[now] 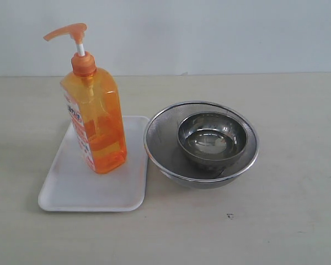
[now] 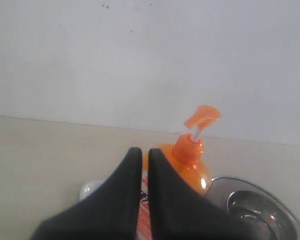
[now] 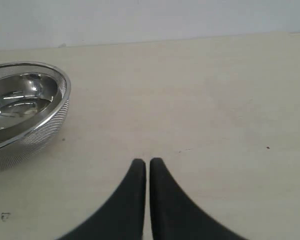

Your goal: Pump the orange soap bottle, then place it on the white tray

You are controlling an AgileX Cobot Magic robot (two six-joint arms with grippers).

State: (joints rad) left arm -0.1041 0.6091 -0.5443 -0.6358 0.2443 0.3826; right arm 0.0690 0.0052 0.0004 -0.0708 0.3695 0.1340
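At frame left, the orange soap bottle [image 1: 102, 124] is shown in translucent orange, with a white pump stem [image 1: 80, 49] and a white-and-orange label [image 1: 80, 131] lettered in red, while the white tray [image 1: 77, 190] is left plain. At the right, silver is shown by the mesh-patterned outer bowl [image 1: 164, 148] and the glossy inner bowl [image 1: 212, 138], and the table [image 1: 276, 221] is coloured pale beige.

The table [image 1: 287, 221] is bare on the right, at the front and on the far left, so a hand can pass there. The orange soap bottle [image 1: 96, 124] stands tall on the white tray [image 1: 71, 193], and its pump head [image 1: 66, 32] sticks out to the left up high. Just beside the tray's right edge sits a wire bowl [image 1: 157, 146] with a small steel bowl [image 1: 212, 141] inside. The gap between the bottle and the bowls is tight.
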